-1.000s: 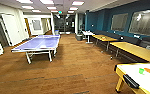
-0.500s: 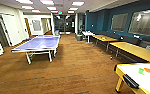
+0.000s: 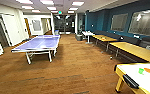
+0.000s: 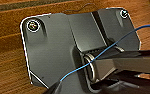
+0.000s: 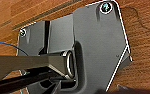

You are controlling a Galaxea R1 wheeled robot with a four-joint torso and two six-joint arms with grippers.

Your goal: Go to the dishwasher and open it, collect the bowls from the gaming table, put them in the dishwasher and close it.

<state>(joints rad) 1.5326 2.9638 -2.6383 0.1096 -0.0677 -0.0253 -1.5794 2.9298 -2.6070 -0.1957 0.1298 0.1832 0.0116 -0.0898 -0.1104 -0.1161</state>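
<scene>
The head view looks down a long room with a brown wood-plank floor (image 3: 76, 67). A wide lane of bare floor runs from the near edge to the far dark doorway (image 3: 64, 25). Left of that lane stands a blue table-tennis table (image 3: 38, 43), its near edge square to the camera and its legs set in from the corners. Along the right wall, below the teal panelling, a row of yellow-topped tables (image 3: 131, 48) stretches into the distance, their left edges bordering the lane.

At the near right corner juts the gaming table (image 3: 131, 72) — white top, yellowish edge and leg, its corner pushing into the floor space. On it lie an orange patch and a green one, too blurred to name; whether they are the bowls cannot be told. The dishwasher is nowhere among these things.

Both wrist views show floor planks beneath the robot's own dark plate; whether either gripper's fingers are spread or closed cannot be told.

Against half a second earlier, the layout matches — only a slight shift of the whole view
</scene>
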